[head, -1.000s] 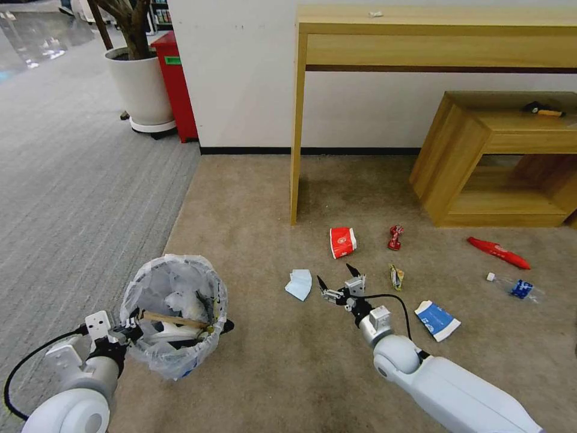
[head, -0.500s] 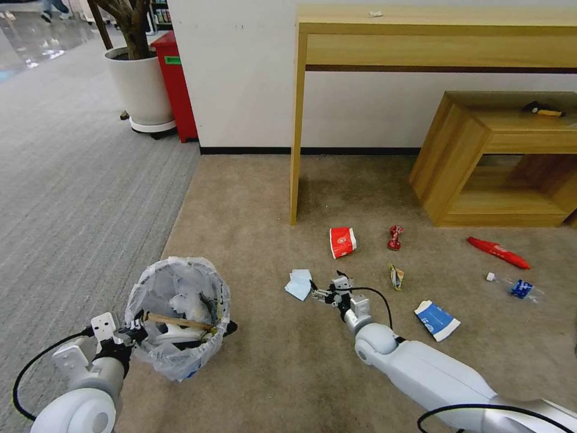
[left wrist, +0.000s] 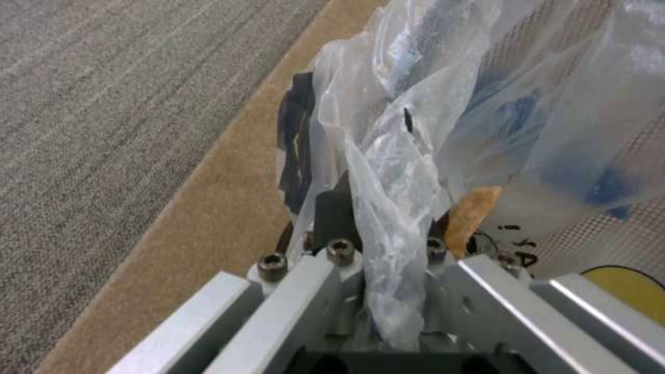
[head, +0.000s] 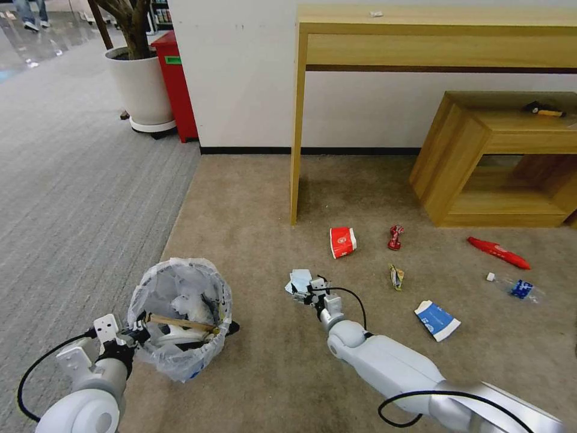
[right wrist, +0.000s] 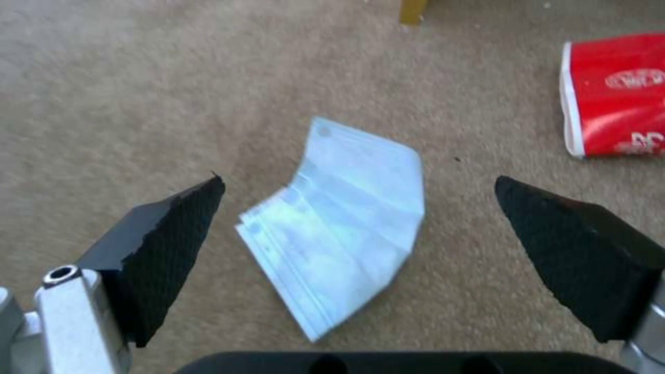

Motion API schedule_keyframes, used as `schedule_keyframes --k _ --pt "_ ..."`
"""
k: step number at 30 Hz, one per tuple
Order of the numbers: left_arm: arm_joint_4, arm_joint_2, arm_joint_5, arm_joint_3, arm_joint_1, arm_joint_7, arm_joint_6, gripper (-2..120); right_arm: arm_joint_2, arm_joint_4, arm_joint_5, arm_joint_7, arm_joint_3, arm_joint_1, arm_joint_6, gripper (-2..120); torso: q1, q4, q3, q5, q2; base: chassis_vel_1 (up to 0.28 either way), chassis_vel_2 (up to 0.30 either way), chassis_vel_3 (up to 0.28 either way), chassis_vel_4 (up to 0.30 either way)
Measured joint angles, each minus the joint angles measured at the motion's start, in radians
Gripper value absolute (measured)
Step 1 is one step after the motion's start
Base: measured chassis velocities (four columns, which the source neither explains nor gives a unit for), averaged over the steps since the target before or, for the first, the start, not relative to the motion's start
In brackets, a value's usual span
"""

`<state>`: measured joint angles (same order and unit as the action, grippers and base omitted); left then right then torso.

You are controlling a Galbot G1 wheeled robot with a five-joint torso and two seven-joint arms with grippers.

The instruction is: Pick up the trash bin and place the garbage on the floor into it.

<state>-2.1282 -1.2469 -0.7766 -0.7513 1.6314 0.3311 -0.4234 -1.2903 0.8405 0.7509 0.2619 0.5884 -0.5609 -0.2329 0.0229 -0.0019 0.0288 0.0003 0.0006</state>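
Note:
The trash bin [head: 180,319], black with a crinkly clear bag, stands on the beige floor [head: 252,198] at my near left. My left gripper [head: 135,334] is shut on its rim and bag [left wrist: 388,208]. A stick [head: 177,322] and white paper [head: 187,304] lie inside it. My right gripper [head: 303,291] hangs open just above the pale-blue mask [head: 299,278]. In the right wrist view the mask [right wrist: 346,223] lies flat between the spread fingertips [right wrist: 187,208]. Other garbage lies to the right: a red paper cup [head: 342,242], a red wrapper [head: 395,237] and a blue-white carton [head: 437,319].
A long red wrapper [head: 499,252] and a small clear bottle [head: 517,287] lie farther right, and a yellowish wrapper [head: 396,277] lies just in front of the small red wrapper. A wooden desk leg [head: 295,132] and a low wooden shelf [head: 499,162] stand behind. A white plant pot [head: 141,84] sits on grey ribbed carpet [head: 72,180].
My right gripper has moved left and now hangs over the mask, still open. The left gripper and the bin have barely shifted.

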Motion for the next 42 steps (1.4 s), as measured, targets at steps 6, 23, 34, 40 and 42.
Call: schedule_keyframes --k 6,23,34,40,42 --pt "-0.003 -0.003 0.003 0.002 0.004 0.000 0.000 0 -0.029 -0.078 -0.023 -0.003 -0.008 0.009 -0.001 100 0.000 -0.0001 0.000 -0.0001 0.000 0.000 0.000 0.000 0.000" --pt "-0.026 -0.006 0.006 0.026 0.007 -0.002 0.004 0 -0.098 -0.236 -0.075 -0.018 -0.017 0.054 -0.005 100 0.000 0.0000 0.000 0.0000 0.000 0.000 0.000 0.000 0.000" --pt "-0.039 0.002 0.002 0.024 0.007 -0.003 0.006 0 -0.126 -0.317 -0.176 -0.066 -0.012 0.093 -0.030 100 0.000 0.0000 0.000 0.0000 0.000 0.000 0.000 0.000 0.000" --pt "-0.032 0.001 0.002 0.041 -0.004 -0.003 0.007 0 -0.127 -0.354 -0.204 -0.087 -0.010 0.107 -0.044 100 0.000 -0.0001 0.000 0.0001 0.000 0.000 0.000 0.000 0.000" --pt "-0.032 0.001 0.002 0.043 -0.005 -0.003 0.007 0 -0.127 -0.362 -0.209 -0.092 -0.011 0.110 -0.047 100 0.000 -0.0001 0.000 0.0001 0.000 0.000 0.000 0.000 0.000"
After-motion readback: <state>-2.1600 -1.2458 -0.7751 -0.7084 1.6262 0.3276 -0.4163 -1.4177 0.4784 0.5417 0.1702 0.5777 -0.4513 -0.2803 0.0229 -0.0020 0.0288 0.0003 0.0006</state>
